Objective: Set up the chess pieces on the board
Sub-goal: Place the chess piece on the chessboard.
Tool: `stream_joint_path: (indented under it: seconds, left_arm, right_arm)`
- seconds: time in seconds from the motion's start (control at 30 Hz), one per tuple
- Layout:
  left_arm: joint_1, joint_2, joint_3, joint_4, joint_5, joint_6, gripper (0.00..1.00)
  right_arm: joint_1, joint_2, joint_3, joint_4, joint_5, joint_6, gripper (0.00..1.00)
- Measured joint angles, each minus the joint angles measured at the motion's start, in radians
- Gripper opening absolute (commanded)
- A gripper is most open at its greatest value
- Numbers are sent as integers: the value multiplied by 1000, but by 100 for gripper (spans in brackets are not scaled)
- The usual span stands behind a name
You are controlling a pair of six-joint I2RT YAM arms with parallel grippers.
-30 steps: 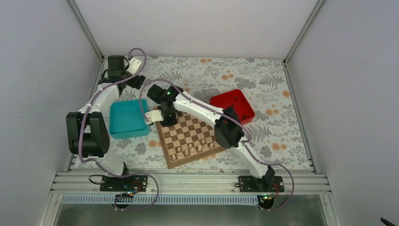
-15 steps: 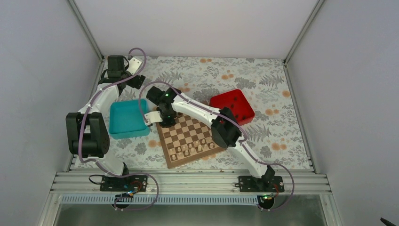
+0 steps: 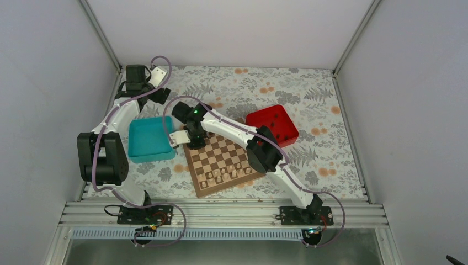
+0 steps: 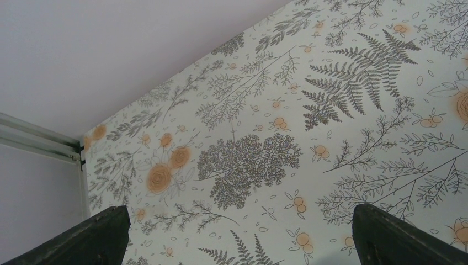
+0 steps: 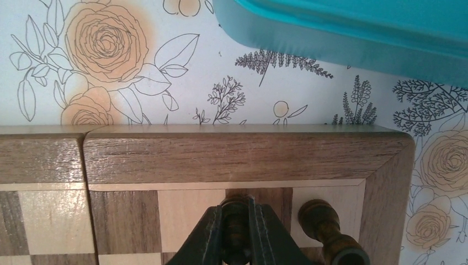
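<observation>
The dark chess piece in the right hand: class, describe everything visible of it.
The dark chess piece is small, of turned dark brown wood, rounded on top. It is upright, pinched in the right hand over a dark square in the board's edge row, beside the corner square where a second dark piece stands.

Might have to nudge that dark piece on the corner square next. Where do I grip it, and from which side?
Grip the corner piece at its slim waist, coming straight down from above: it seems to stand upright, and the right gripper holds another piece close beside it, so a side approach looks cramped.
</observation>
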Motion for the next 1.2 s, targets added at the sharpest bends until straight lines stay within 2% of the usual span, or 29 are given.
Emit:
stream_joint_path:
  seconds: [0.77, 1.2]
  left_arm:
    - [0, 0, 0, 0, 20, 0, 100]
    - [0, 0, -1, 0, 35, 0, 100]
  right_arm:
    - [-13, 0, 0, 27, 26, 0, 11]
    - [-13, 1, 0, 27, 26, 5, 28]
